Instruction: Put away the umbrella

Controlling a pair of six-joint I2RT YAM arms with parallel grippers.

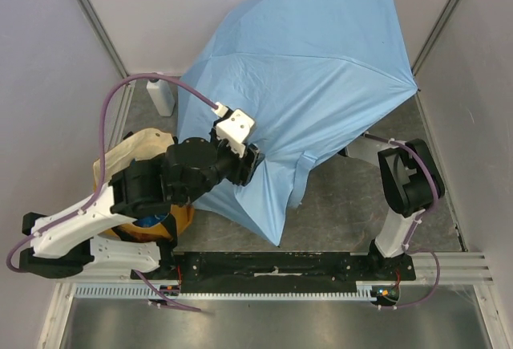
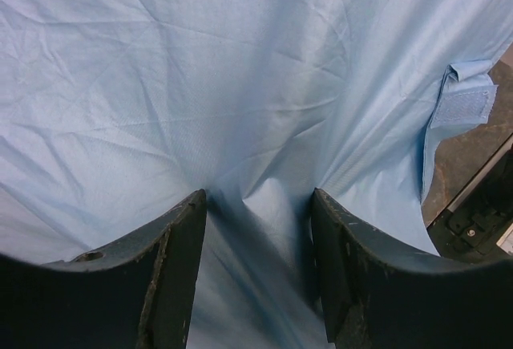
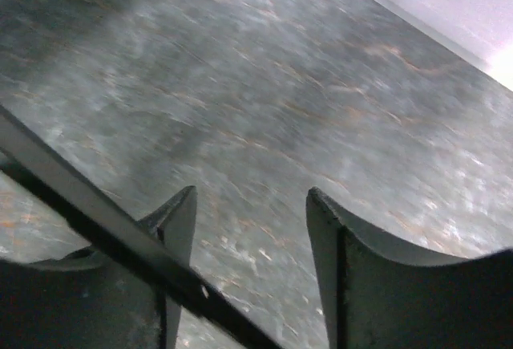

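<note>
Top: umbrella [image 1: 321, 84] open, sprawled from bench [image 1: 345, 213] centre to 1 o'clock. Looks light, with floppy cloth.
Left wrist: left fingers [image 2: 180, 237] apart, pushed into the cloth, clamping nothing. Strap [image 2: 465, 104] at 3 o'clock.
Right wrist: right fingers [image 3: 345, 253] apart over bench, thin black rod [image 3: 120, 245] crossing them.
Cloth will likely slip, so grip the hard frame.

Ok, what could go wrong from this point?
1. The left gripper is pressed into loose umbrella fabric; closing could snag or tear cloth rather than catch a rib.
2. A thin black rod crosses one finger of the right gripper; it might catch there.
3. The open umbrella hides that gripper from the top view.
</note>
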